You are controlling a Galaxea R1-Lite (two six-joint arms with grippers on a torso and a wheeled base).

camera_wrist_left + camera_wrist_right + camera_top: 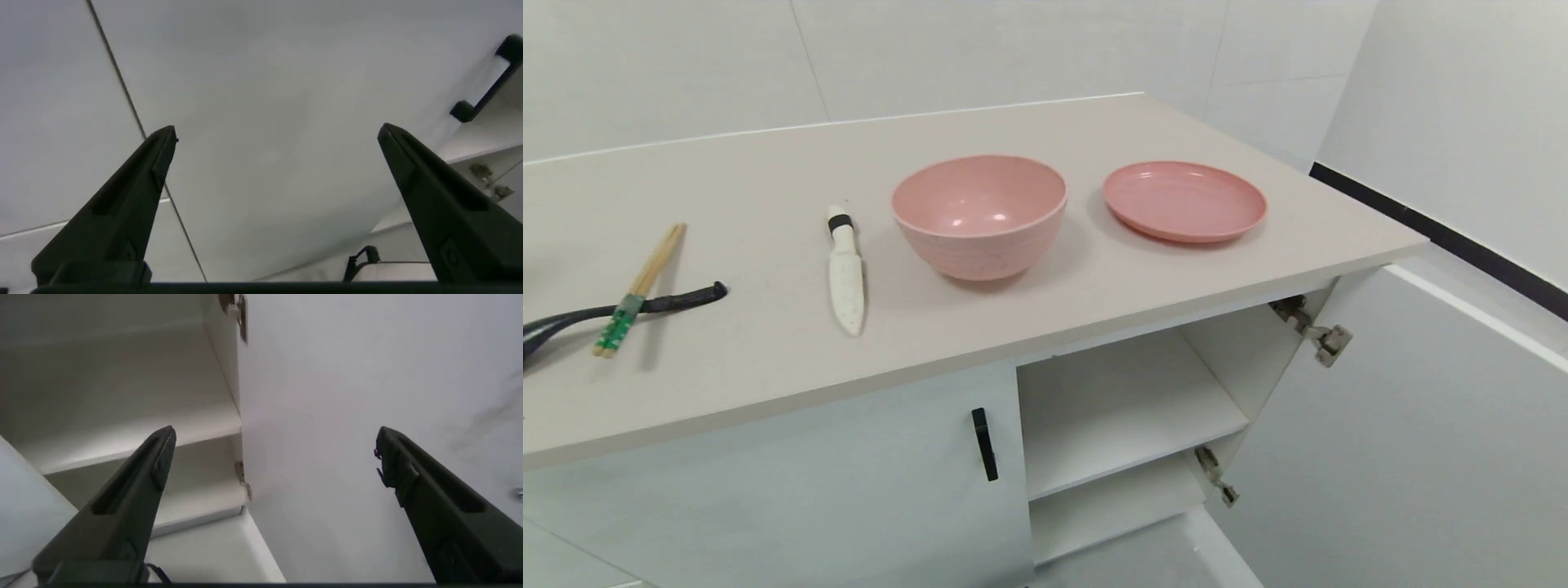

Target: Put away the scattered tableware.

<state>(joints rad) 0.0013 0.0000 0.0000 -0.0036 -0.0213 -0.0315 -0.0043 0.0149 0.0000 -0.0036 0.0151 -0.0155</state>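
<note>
While the tableware sits up top, both pincers are down at the cupboard front. Biggest first: the counter (727, 163), pale and broad, carries the pink bowl (978, 216) near its middle, and that bowl is our marker.

Below the bowl and to its right, the open compartment (1119, 408) shows two white shelves, with the open door (1421, 457) swung out farther right. The right pincer (274, 433) looks into that compartment, fingers spread wide and gripping nothing. The bowl is up above it on the counter, well apart.

Below the bowl and to its left is the closed door (809, 490) with its black handle (985, 443). The left pincer (278, 135) faces that panel, also gaping and holding nothing, again well below the bowl.

Now the smaller pieces. The pink plate (1184, 200) lies just right of the bowl, not touching it. The sheathed knife (845, 273) lies just left of the bowl. The chopsticks (641, 286) lie farther left of the bowl, with a black utensil (678, 300) crossing them.
</note>
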